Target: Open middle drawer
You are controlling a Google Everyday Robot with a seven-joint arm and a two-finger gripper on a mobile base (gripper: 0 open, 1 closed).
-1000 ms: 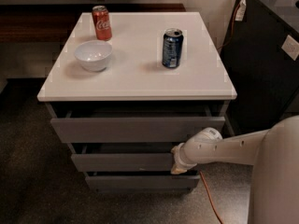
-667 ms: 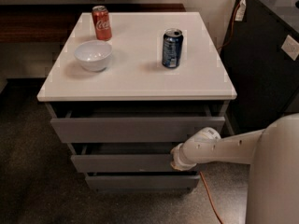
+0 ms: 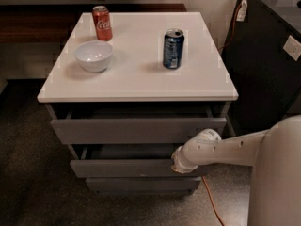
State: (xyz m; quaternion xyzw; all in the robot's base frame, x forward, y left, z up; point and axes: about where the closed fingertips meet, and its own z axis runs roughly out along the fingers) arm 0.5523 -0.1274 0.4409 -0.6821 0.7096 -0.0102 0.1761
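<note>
The grey cabinet has three handleless fronts under a white top [image 3: 141, 86]. The middle drawer [image 3: 122, 168] is pulled part way out, and a dark gap shows behind its front with the shallow box visible. My gripper [image 3: 178, 166] sits at the right end of that front, at its upper edge, at the end of my white arm [image 3: 225, 149] coming in from the right. The gripper tips are hidden by the wrist and the drawer front.
The top drawer [image 3: 136, 130] also stands slightly out; the bottom drawer [image 3: 141, 185] sits further back. On the top are a white bowl [image 3: 94, 55], a red cola can [image 3: 102, 23] and a dark blue can [image 3: 173, 48]. A black cabinet [image 3: 268, 65] stands right; an orange cable [image 3: 211, 204] lies on the floor.
The middle drawer front has slid a little further out toward the camera, and my gripper has moved with it. The things on top have not moved.
</note>
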